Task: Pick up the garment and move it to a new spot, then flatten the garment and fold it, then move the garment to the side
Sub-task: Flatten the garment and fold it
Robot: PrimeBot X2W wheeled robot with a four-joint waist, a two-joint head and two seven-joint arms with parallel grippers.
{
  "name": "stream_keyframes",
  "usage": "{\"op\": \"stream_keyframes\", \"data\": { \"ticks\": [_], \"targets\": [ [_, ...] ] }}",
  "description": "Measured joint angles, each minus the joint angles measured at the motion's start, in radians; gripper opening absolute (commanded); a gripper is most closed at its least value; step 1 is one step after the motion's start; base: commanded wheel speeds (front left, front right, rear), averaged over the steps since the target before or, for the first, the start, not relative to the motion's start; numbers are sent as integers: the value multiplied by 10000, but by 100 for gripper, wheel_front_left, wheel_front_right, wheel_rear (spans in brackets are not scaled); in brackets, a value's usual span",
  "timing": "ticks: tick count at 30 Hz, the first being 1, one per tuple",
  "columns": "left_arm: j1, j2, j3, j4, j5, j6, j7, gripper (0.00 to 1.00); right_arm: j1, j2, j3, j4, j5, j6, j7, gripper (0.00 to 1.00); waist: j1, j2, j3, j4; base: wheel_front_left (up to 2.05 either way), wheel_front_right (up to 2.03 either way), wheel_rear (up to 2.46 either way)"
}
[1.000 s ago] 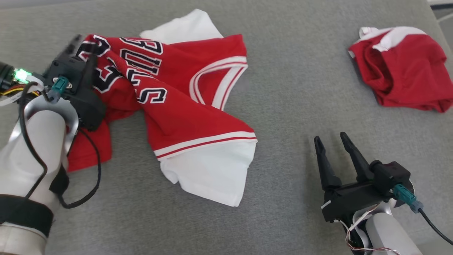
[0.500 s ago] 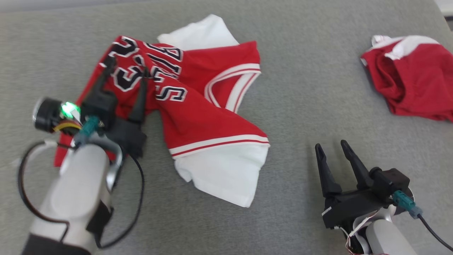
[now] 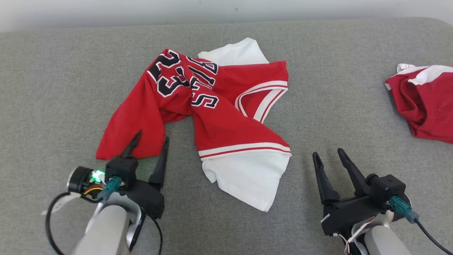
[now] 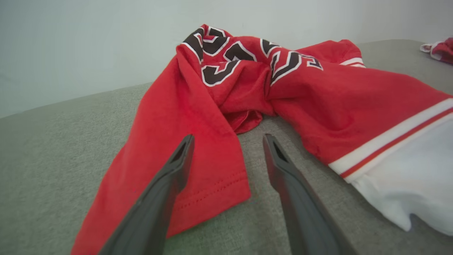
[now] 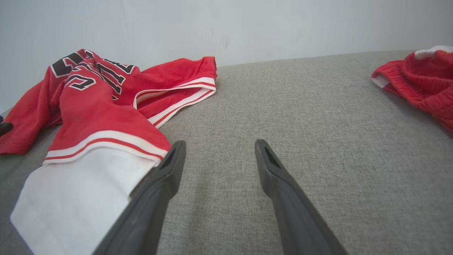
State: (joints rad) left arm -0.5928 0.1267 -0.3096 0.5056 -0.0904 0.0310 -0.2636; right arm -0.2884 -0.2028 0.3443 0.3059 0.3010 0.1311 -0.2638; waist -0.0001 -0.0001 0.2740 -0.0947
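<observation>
**STATUS: GARMENT RELEASED ON SURFACE, BOTH GRIPPERS EMPTY**

The garment [image 3: 226, 120] is a red jersey with white trim, white end panels and a black "23" with lettering. It lies crumpled and twisted near the middle of the grey padded surface [image 3: 336, 81]. It is not flat: 1 red flap extends toward the near left, and 1 white panel extends toward the near edge.

The left gripper [image 3: 152, 136] sits at the near-left corner of the garment. Its 2 fingers stand wide apart with nothing clamped between them. In the left wrist view, 1 finger crosses the stitched red hem and the other lies over bare surface. Contact with the fabric cannot be confirmed.

The right gripper [image 3: 327, 152] is positioned over bare surface, just to the right of the white panel. Its 2 fingers are also spread apart and hold nothing.

A second red-and-white garment [image 3: 424, 106] lies bunched at the far right, well apart from the jersey.
</observation>
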Motion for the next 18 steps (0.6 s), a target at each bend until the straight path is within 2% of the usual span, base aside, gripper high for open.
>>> {"op": "stream_keyframes", "data": {
  "ticks": [6, 14, 15, 16, 17, 18],
  "targets": [
    [186, -163, -15, 397, 109, -132, 0, 100, 4, -88, -4, 42, 40, 0, 0, 100, 1, 0, 55, -191, 0, 0, 0],
    [154, -146, 351, 1214, 165, 61, -2, 100, 55, -117, -23, 42, 50, 0, 0, 100, 0, 0, 7, -468, 0, 0, 0],
    [146, -144, 382, 1283, 165, 61, -2, 91, 87, -121, -31, 42, 50, 0, 0, 100, 0, 0, -8, -479, 0, 0, 0],
    [142, -146, 424, 1321, 163, 61, -2, 76, 111, -127, -38, 46, 50, 0, 0, 100, 0, 0, -21, -485, 0, 0, 0],
    [141, -146, 464, 1331, 161, 59, -2, 44, 116, -125, -42, 46, 50, 0, 0, 100, 0, 0, -33, -486, 0, 0, 0],
    [141, -142, 504, 1312, 159, 58, -2, 17, 116, -125, -54, 46, 50, 0, 0, 100, 0, 0, -43, -480, 0, 0, 0]
  ]
}}
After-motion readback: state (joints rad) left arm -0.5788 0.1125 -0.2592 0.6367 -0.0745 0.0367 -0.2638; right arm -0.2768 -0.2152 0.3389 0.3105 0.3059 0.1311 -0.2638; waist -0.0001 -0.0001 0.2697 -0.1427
